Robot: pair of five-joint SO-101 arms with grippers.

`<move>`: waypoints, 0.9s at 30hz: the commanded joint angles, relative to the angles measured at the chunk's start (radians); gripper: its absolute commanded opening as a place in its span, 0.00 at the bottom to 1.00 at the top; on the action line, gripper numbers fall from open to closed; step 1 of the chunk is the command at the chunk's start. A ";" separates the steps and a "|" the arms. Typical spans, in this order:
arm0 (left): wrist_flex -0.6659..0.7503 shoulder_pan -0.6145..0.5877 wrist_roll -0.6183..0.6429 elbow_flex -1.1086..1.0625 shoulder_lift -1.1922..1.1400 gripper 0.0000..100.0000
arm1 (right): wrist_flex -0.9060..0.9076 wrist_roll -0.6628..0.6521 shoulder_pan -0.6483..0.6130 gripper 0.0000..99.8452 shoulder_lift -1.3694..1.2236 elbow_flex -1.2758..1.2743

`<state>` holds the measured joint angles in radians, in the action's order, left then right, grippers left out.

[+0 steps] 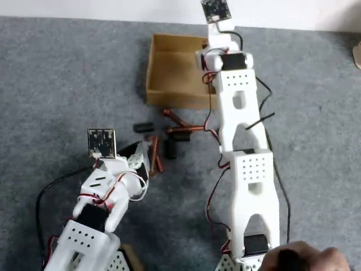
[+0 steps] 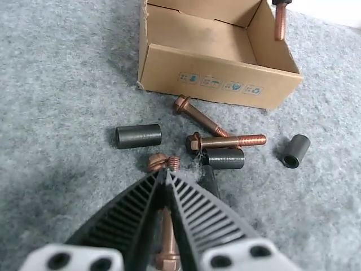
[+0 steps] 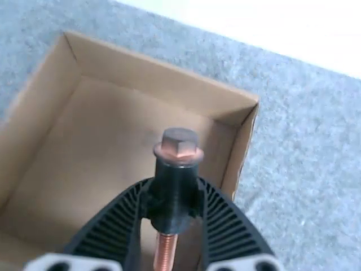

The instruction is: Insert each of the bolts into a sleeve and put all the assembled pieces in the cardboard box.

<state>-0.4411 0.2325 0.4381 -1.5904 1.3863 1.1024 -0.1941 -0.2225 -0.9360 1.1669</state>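
My right gripper (image 3: 175, 189) is shut on a black sleeve (image 3: 175, 180) with a copper bolt (image 3: 179, 148) through it, held upright above the inside of the cardboard box (image 3: 152, 76). The left wrist view shows that assembled piece (image 2: 279, 21) hanging over the box's far corner. My left gripper (image 2: 166, 172) is shut, low over two bolts (image 2: 159, 162) lying side by side on the carpet. Ahead of it lie a sleeve (image 2: 138, 136), two more bolts (image 2: 200, 116) (image 2: 225, 141), a second sleeve (image 2: 224, 158) and a third sleeve (image 2: 296, 151).
Grey carpet covers the table. In the high view the box (image 1: 175, 70) sits at the back, with the right arm (image 1: 240, 107) stretched along its right side. The loose parts (image 1: 169, 135) lie between the box and the left arm (image 1: 107, 186).
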 commanded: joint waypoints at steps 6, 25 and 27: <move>0.021 -0.008 0.003 0.007 0.004 0.01 | -0.002 0.011 0.028 0.00 -0.045 0.065; 0.021 -0.008 0.005 0.007 0.004 0.01 | -0.001 0.109 0.056 0.00 -0.153 0.010; 0.021 -0.008 0.005 0.007 0.004 0.01 | -0.001 0.109 0.056 0.00 -0.165 0.010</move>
<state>-0.4411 0.2325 0.4381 -1.5904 1.3863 1.1009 -0.0944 -0.1887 -1.1201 1.1577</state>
